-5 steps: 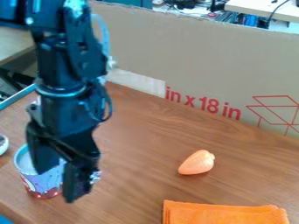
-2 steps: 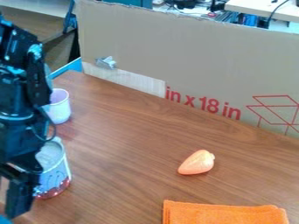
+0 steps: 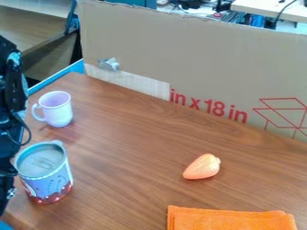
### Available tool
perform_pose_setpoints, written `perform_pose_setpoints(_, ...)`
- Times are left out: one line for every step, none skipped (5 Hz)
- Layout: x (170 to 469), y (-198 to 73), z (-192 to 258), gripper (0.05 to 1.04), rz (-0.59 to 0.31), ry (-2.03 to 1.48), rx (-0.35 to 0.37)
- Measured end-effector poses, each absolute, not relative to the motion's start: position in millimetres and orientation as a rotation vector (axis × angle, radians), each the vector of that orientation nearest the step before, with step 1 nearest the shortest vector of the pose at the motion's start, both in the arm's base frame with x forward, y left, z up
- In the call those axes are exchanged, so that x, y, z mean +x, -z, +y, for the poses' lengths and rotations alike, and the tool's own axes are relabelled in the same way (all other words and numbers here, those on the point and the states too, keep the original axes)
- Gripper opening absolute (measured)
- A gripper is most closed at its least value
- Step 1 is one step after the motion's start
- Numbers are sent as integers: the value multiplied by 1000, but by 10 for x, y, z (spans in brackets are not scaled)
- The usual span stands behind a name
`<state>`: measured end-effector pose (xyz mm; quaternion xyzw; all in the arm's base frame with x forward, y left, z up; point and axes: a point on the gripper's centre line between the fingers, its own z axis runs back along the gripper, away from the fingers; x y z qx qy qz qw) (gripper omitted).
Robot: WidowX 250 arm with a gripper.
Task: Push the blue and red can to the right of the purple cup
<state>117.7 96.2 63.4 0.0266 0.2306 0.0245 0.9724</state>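
You've got smooth, wood-grained tabletop (image 3: pixel 138 157) stretching below the flat cardboard (image 3: pixel 198 58), and here's your black gripper (image 3: pixel 5 193) at the lower left edge, how open you can't tell, right by the round, blue-and-red patterned container (image 3: pixel 46 182). Bottom right, a folded, fuzzy orange cloth (image 3: pixel 231 220); upper left, your smooth, pale handled mug (image 3: pixel 58 112); right of centre, a tapered orange piece (image 3: pixel 201 167).
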Motion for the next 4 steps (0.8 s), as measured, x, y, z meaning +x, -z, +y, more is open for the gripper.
perform_pose_setpoints(1347,-498,984,996,333,42,65)
perform_pose_setpoints(1514,-329,778,996,283,186,25)
perform_pose_setpoints(1698,-271,621,996,204,262,1)
perform_pose_setpoints(2054,-278,656,999,156,247,-17)
